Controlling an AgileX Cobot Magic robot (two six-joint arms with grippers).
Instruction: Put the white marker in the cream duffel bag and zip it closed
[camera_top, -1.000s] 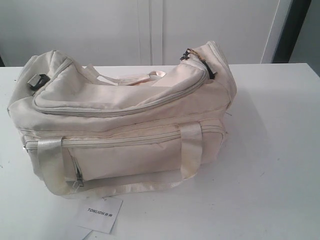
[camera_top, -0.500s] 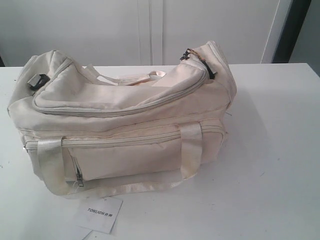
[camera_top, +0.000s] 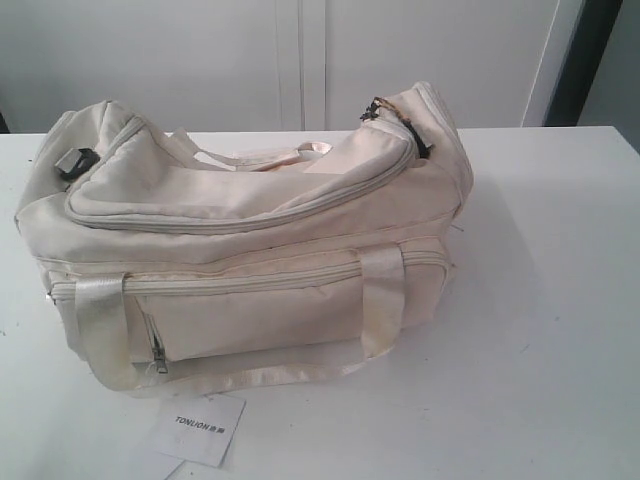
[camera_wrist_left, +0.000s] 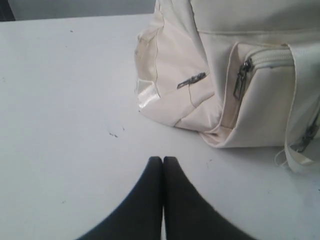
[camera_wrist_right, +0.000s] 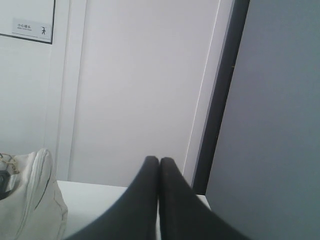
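The cream duffel bag (camera_top: 250, 240) lies on the white table (camera_top: 540, 300), its curved top zipper run along the lid. A small dark gap shows at the zipper's far right end. The white marker is out of view. Neither arm shows in the exterior view. My left gripper (camera_wrist_left: 163, 159) is shut with nothing in it, well above the table, a short way off the duffel bag's (camera_wrist_left: 220, 75) end corner. My right gripper (camera_wrist_right: 159, 160) is shut and empty, raised and facing the wall, with an edge of the bag (camera_wrist_right: 30, 200) at the side of its view.
A white paper tag (camera_top: 200, 428) printed TONLION lies on the table in front of the bag. A white wall with panel seams (camera_top: 300, 60) stands behind the table, and a dark vertical strip (camera_top: 585, 60) rises at the back right.
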